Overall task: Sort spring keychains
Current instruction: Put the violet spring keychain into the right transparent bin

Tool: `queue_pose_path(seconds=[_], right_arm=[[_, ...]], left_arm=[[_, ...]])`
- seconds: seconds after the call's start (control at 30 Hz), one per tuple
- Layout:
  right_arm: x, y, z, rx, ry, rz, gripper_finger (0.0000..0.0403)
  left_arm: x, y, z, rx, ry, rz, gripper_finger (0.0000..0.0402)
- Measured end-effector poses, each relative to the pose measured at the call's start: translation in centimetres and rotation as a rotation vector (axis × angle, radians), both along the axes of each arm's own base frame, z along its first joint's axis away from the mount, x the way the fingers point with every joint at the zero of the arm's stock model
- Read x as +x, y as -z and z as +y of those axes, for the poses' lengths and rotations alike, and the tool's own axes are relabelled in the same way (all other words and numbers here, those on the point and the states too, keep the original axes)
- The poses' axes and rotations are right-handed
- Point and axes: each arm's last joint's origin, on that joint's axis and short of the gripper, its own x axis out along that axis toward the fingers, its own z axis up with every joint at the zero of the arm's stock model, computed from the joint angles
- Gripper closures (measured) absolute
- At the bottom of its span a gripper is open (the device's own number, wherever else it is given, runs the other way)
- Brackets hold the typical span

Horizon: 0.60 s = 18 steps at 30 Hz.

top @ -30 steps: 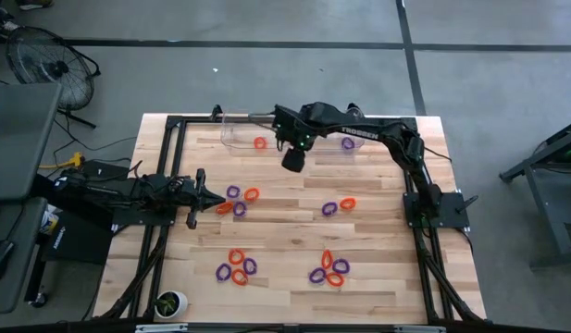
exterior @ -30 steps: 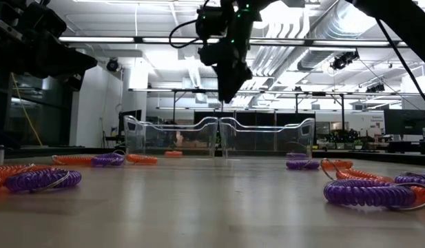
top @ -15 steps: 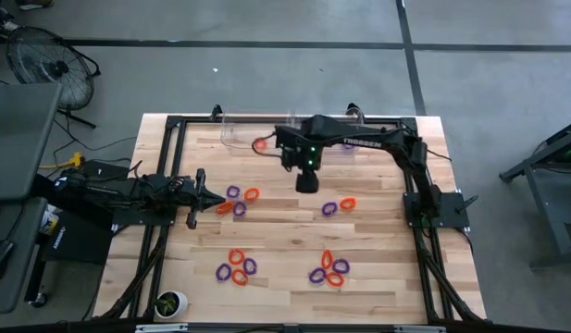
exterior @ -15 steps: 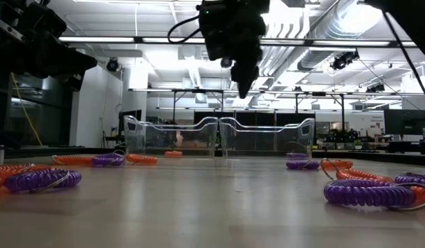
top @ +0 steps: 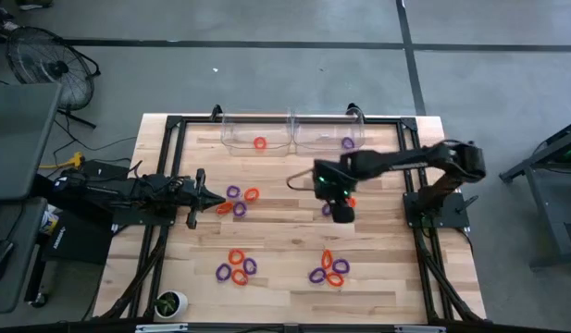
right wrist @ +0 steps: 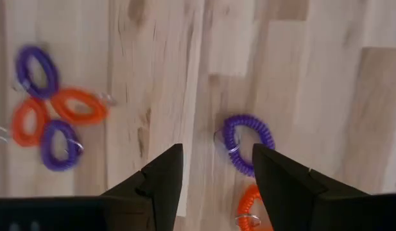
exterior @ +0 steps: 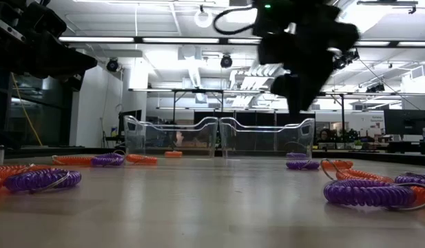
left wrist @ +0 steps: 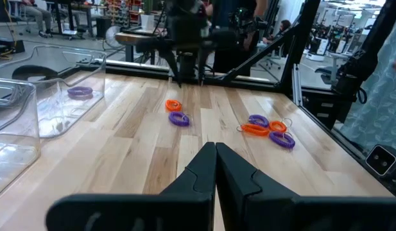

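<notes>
Pale wooden bench [top: 285,231] under bright workshop lights, and the right end effector [top: 341,212] has swung away from the 2 clear bins [top: 290,132] at the far edge, where it hung 1 second ago, out over the right middle of the bench. It hovers above a purple spring keychain [right wrist: 248,143] with an orange one [right wrist: 252,201] just beside it. Its fingers [right wrist: 165,176] stand spread apart, the purple coil showing between them, nothing gripped. One orange coil [top: 259,143] lies in the left bin, one purple [top: 347,143] in the right. The near-right cluster [top: 328,272] and the near-left cluster [top: 236,267] lie where they were, mixed orange and purple. The left end effector [top: 217,198] hangs raised at the left side, unmoved, fingers pressed together and empty, with the group of 4 coils [top: 239,200] just beside its tip.
</notes>
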Motion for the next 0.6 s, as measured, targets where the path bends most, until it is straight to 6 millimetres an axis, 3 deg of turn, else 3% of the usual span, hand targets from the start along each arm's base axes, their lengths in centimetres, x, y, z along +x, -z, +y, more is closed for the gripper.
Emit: queue_pose_path(seconds=[0.33, 0.6], right_arm=[[-2.4, 5.0, 1.1, -0.153, -0.19, -0.06, 0.0222], [-3.1, 6.4, 1.0, -0.209, -0.241, -0.068, 0.0222]], left_arm=[[0.0, 0.0, 0.0, 0.0, 0.0, 0.0, 0.0401], [0.0, 0.0, 0.0, 0.0, 0.0, 0.0, 0.0401]])
